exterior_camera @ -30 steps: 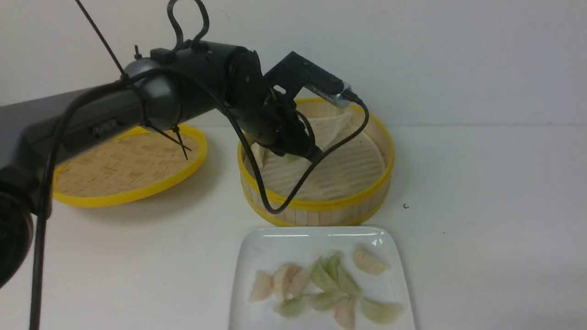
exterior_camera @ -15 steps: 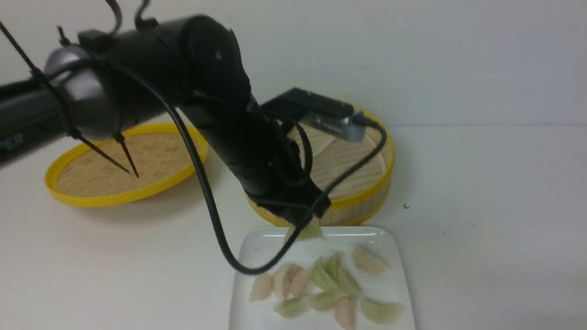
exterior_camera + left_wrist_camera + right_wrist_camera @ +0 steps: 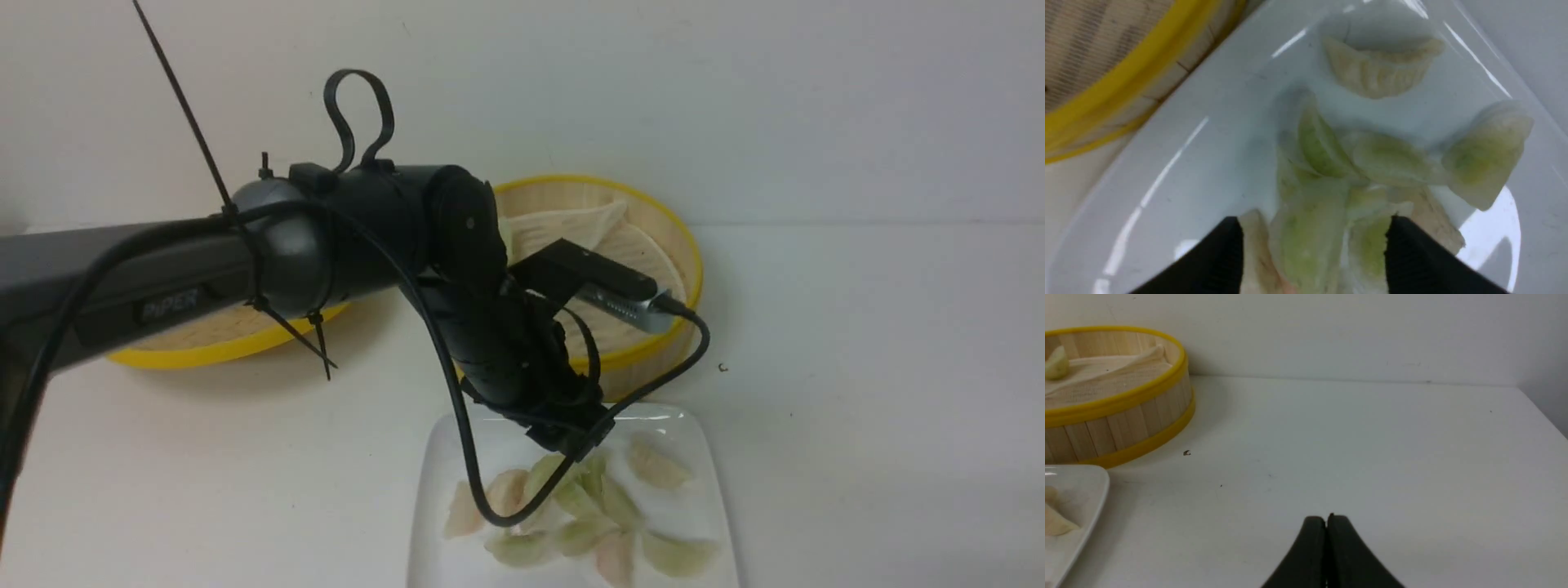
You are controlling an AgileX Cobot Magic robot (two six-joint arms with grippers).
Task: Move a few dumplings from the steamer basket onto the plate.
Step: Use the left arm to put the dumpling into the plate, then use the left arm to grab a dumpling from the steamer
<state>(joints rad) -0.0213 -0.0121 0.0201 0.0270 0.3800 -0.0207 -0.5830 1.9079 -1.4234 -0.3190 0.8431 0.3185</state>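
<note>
My left gripper point(image 3: 571, 445) hangs low over the white square plate point(image 3: 702, 498), its jaws open. Between its fingers a pale green dumpling point(image 3: 1306, 241) lies on the pile, touching neither finger. Several green and cream dumplings point(image 3: 604, 510) are heaped in the plate's middle, and a cream one point(image 3: 1376, 73) lies apart. Just behind the plate stands the steamer basket point(image 3: 645, 367) with its whitish liner. One dumpling point(image 3: 1056, 363) still shows inside the basket point(image 3: 1126, 428). My right gripper point(image 3: 1326, 517) is shut and holds nothing, over bare table to the plate's right.
The shallow woven lid point(image 3: 204, 347) with a yellow rim lies at the back left, partly behind my left arm. A cable point(image 3: 469, 457) from the left wrist droops over the plate's near-left part. A small dark speck point(image 3: 722, 367) sits right of the basket.
My left arm swung from the basket down to the plate carrying a green dumpling. Its jaws have opened and the dumpling now rests on the pile.
</note>
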